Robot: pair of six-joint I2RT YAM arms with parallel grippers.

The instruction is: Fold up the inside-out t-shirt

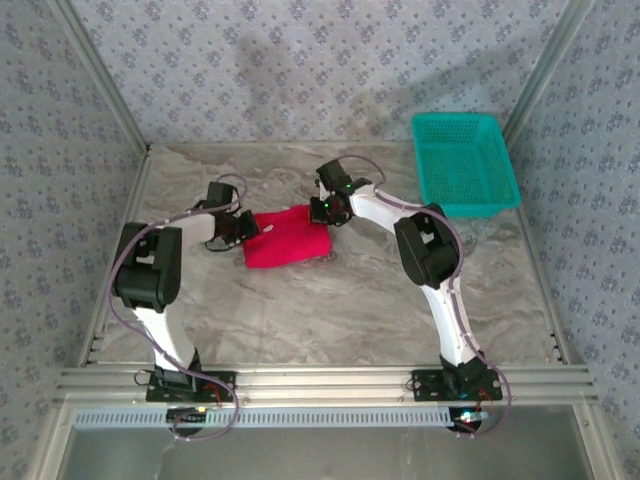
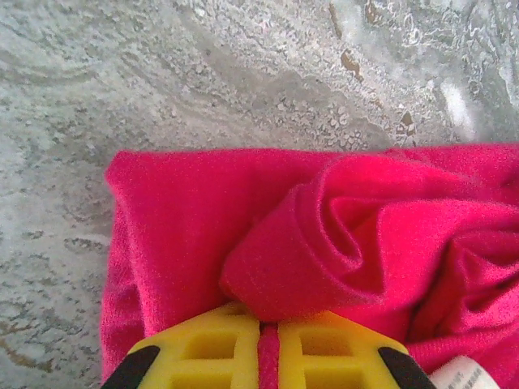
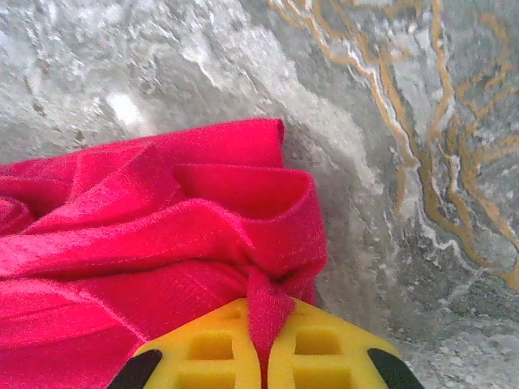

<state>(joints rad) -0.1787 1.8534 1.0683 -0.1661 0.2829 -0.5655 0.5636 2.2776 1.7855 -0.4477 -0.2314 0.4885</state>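
The inside-out t-shirt (image 1: 288, 238) is a bright red cloth bundle, folded small, lying on the marble table between my two arms. My left gripper (image 1: 243, 229) is at its left edge, shut on a rolled fold of the red cloth (image 2: 316, 251), and a strip of fabric shows between the yellow fingers (image 2: 219, 348). At the shirt's upper right corner, my right gripper (image 1: 322, 209) is shut on a pinched fold (image 3: 268, 312) that runs down between its yellow fingers (image 3: 324, 348). A white label (image 2: 462, 374) peeks out at the lower right in the left wrist view.
A teal plastic mesh basket (image 1: 463, 162) stands at the back right of the table. Patterned walls enclose the table on three sides. Bare marble table (image 1: 330, 310) lies in front of the shirt, towards the arm bases.
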